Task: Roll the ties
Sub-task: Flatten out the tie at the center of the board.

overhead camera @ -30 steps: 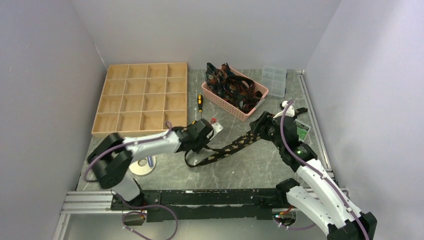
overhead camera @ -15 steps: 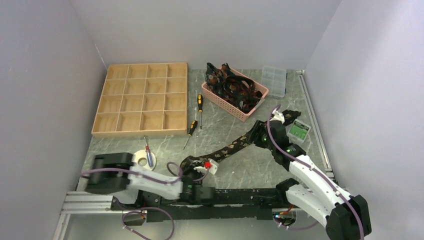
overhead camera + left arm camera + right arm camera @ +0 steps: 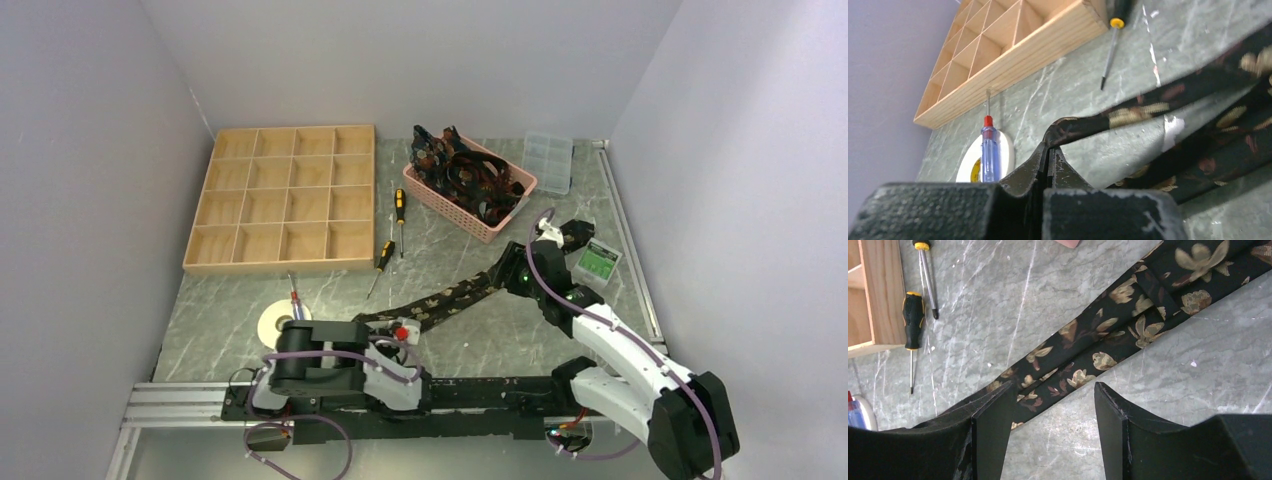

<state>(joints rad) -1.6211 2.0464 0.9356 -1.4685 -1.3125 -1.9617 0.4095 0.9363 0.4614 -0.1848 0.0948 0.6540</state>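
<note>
One tie pinched by left pincer.

A: Which tie is laid out?
B: A black one with tan-gold flowers, doubled into two strands, running diagonally across the surface. Its near fold is raised, pinched in the left gripper.
A: And the other ties?
B: Heaped in the basket.

You have no wording here that can be read. The green card on the worktop carries white print, but it is too small to make out.
</note>
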